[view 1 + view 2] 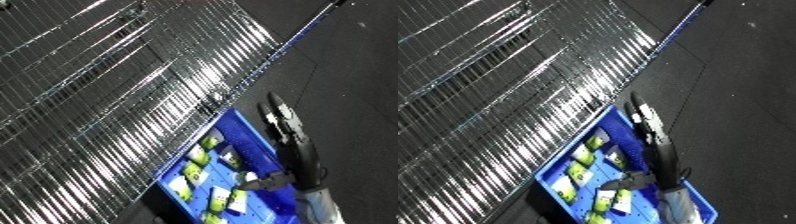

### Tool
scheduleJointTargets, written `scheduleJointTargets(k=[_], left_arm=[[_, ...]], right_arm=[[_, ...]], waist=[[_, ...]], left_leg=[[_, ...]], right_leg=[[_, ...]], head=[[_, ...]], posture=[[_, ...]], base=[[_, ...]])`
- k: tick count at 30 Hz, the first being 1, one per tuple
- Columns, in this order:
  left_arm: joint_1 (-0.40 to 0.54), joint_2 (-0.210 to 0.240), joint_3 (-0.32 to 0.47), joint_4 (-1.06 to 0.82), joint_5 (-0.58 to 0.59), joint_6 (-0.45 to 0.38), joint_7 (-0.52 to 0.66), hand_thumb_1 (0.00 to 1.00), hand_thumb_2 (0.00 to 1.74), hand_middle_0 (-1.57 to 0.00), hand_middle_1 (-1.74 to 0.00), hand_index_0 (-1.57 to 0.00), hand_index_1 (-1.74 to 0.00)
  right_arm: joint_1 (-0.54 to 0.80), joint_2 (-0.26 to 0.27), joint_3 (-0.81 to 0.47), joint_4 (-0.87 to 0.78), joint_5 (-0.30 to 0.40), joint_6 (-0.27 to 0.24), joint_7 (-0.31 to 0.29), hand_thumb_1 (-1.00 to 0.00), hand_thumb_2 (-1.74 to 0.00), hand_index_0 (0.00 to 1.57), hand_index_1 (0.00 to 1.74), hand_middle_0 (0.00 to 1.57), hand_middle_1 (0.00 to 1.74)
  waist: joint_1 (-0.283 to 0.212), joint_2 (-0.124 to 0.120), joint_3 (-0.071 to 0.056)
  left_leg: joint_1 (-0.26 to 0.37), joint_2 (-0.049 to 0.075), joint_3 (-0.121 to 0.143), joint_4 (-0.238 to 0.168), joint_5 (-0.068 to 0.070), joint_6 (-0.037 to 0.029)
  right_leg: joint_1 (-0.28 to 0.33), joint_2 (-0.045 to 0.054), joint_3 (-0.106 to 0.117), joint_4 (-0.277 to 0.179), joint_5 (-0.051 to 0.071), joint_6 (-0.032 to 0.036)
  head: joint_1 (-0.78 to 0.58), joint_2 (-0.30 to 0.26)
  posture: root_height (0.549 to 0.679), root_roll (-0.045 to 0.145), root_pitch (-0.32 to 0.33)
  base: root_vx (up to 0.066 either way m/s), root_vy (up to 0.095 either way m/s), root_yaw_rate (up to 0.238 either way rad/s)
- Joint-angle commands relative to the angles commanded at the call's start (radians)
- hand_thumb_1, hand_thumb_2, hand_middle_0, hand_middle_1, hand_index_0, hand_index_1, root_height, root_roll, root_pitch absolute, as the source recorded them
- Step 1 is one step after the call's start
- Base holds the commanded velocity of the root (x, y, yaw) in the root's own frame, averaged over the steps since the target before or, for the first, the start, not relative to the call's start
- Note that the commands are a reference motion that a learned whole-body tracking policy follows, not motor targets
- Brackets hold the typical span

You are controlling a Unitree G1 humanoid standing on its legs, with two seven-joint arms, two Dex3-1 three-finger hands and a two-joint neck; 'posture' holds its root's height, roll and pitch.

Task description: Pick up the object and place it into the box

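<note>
Blue bin (567, 165): lower part cut off by the bottom edge.
Packets (582, 172): print too small to read.
Right hand (282, 117): finger pose unclear.

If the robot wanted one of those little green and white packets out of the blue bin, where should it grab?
Probably from above, pinching a packet across its two long edges. The packets lie flat on the floor of the blue bin, whose walls block any sideways reach. The right hand hovers over the bin's right side, fingers straight, holding nothing.
</note>
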Motion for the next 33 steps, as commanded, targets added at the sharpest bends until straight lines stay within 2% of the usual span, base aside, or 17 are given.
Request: scheduleJointTargets(k=[4,7,15,19,25,33], left_arm=[[-0.007,-0.001,-0.010,0.005,0.004,0.012,-0.001,1.00,1.74,-1.57,-1.74,-1.57,-1.74],[-0.008,-0.003,-0.015,0.008,0.010,0.028,-0.013,1.00,1.74,-1.57,-1.74,-1.57,-1.74],[-0.007,0.007,-0.015,0.011,0.015,0.075,-0.045,1.00,1.74,-1.57,-1.74,-1.57,-1.74],[0.004,0.017,-0.010,0.007,0.022,0.097,-0.061,1.00,1.74,-1.57,-1.74,-1.57,-1.74],[0.022,0.030,-0.005,-0.007,0.026,0.124,-0.072,1.00,1.74,-1.57,-1.74,-1.57,-1.74],[0.038,0.044,-0.009,-0.031,0.029,0.143,-0.078,1.00,1.74,-1.57,-1.74,-1.57,-1.74]], right_arm=[[-0.035,0.002,0.025,-0.011,-0.001,0.025,0.023,0.00,0.00,0.00,0.00,0.00,0.00],[-0.063,0.013,0.052,-0.023,-0.013,0.048,0.056,0.00,0.00,0.00,0.00,0.00,0.00],[-0.096,0.049,0.106,-0.041,-0.043,0.089,0.056,0.00,0.00,0.00,0.00,0.00,0.00],[-0.097,0.070,0.126,-0.045,-0.053,0.102,0.045,0.00,0.00,0.00,0.00,0.00,0.00],[-0.095,0.086,0.150,-0.038,-0.071,0.118,0.042,0.00,0.00,0.00,0.00,0.00,0.00],[-0.106,0.087,0.197,-0.004,-0.117,0.150,0.067,0.00,0.00,0.00,0.00,0.00,0.00]], waist=[[0.014,-0.002,0.000],[0.032,-0.006,-0.001],[0.071,-0.022,-0.011],[0.093,-0.035,-0.014],[0.119,-0.045,-0.014],[0.149,-0.049,-0.006]], left_leg=[[-0.007,-0.003,-0.009,0.013,0.002,-0.0021],[-0.012,-0.009,-0.019,0.039,-0.001,-0.0031],[-0.026,-0.016,-0.042,0.086,-0.009,-0.0001],[-0.040,-0.019,-0.054,0.111,-0.014,0.0012],[-0.065,-0.026,-0.067,0.145,-0.019,0.0033],[-0.094,-0.035,-0.077,0.176,-0.018,0.0026]], right_leg=[[0.003,-0.0021,-0.009,0.014,-0.006,-0.0025],[0.010,-0.0071,-0.018,0.034,-0.018,-0.0071],[0.020,-0.0133,-0.039,0.075,-0.038,-0.0115],[0.021,-0.0146,-0.050,0.092,-0.043,-0.0107],[0.009,-0.0148,-0.066,0.121,-0.047,-0.0059],[-0.009,-0.0219,-0.083,0.144,-0.048,-0.0013]], head=[[-0.054,-0.011],[-0.121,-0.026],[-0.240,-0.054],[-0.288,-0.075],[-0.330,-0.122],[-0.373,-0.193]], posture=[[0.641,0.098,0.052],[0.639,0.100,0.039],[0.635,0.098,0.014],[0.633,0.094,0.006],[0.629,0.088,-0.002],[0.625,0.083,-0.005]], base=[[0.052,-0.057,0.096],[0.056,-0.057,0.130],[0.061,-0.073,0.127],[0.056,-0.081,0.120],[0.049,-0.047,0.107],[0.032,-0.018,0.108]])
